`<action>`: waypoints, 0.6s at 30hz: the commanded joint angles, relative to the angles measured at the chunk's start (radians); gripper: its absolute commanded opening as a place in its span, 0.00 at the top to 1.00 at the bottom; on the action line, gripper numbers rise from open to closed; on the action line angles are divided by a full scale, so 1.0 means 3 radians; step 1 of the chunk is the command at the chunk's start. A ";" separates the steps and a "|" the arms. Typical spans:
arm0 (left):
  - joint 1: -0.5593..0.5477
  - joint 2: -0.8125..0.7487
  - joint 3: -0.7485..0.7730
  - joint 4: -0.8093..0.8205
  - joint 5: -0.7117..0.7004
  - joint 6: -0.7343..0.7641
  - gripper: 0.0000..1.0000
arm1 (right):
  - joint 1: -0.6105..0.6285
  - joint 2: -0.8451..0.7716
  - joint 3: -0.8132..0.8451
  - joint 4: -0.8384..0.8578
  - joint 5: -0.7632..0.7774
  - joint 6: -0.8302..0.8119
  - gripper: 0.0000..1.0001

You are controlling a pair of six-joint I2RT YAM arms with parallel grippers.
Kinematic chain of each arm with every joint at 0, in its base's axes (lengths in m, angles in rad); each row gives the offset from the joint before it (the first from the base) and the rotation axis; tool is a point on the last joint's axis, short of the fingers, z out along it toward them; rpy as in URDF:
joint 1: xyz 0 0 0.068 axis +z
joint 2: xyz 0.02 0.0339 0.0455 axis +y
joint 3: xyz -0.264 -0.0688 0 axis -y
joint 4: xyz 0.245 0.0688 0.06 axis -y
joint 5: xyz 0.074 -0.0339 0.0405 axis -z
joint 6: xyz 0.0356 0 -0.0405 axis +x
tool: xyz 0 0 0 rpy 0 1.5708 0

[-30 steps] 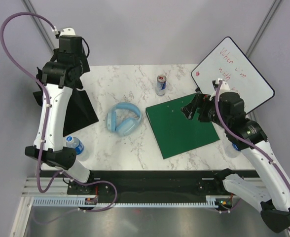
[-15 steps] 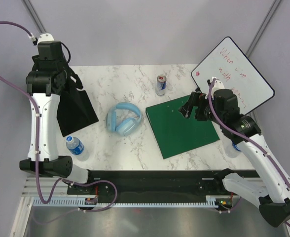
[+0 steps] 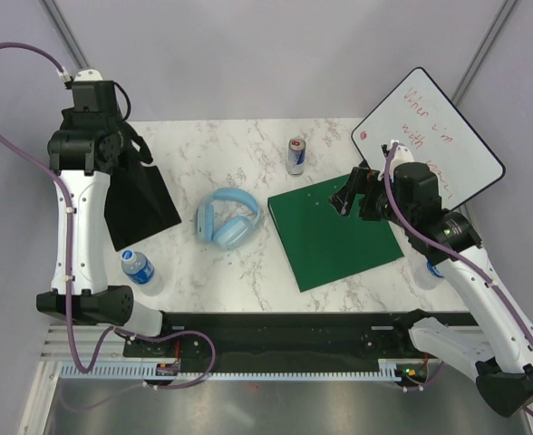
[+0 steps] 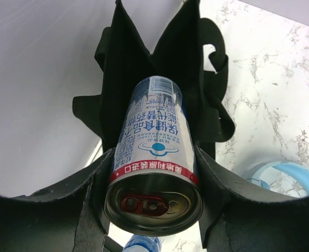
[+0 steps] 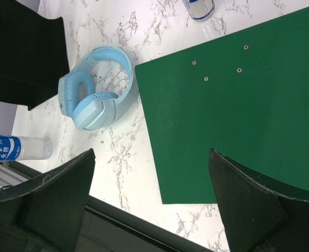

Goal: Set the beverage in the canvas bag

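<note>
Marble tabletop, far-left corner: black canvas bag (image 3: 141, 195), floppy and slumped. Left gripper (image 4: 153, 176) clamps the beverage (image 4: 155, 142), a blue-and-white can with a red band, over the bag. Right gripper (image 5: 153, 202) hangs spread wide above a green board (image 5: 238, 105), holding nothing.

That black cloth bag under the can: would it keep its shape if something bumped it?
Likely not. The canvas bag is limp, creased cloth with drooping handles, so it would probably crumple or slide. The can dropping in may sag its sides further.
</note>
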 commanded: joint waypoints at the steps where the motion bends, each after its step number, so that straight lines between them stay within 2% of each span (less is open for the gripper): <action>1: 0.0070 0.0026 0.0179 0.0147 -0.0229 0.0161 0.98 | -0.0006 -0.0042 0.0074 0.0122 -0.0006 -0.0019 0.04; 8: 0.0081 0.0113 0.0312 0.0019 -0.0270 0.0176 0.98 | -0.0006 0.0029 0.0085 0.0189 -0.0108 -0.0070 0.04; 12: 0.0372 0.0266 0.0322 0.0024 0.0296 0.0059 0.98 | -0.0006 0.0035 0.0074 0.0189 -0.0113 -0.0106 0.04; 18: 0.0433 0.0522 0.0700 -0.0129 0.0349 0.0028 0.98 | -0.0006 -0.0042 0.0044 0.0275 -0.0093 -0.0106 0.04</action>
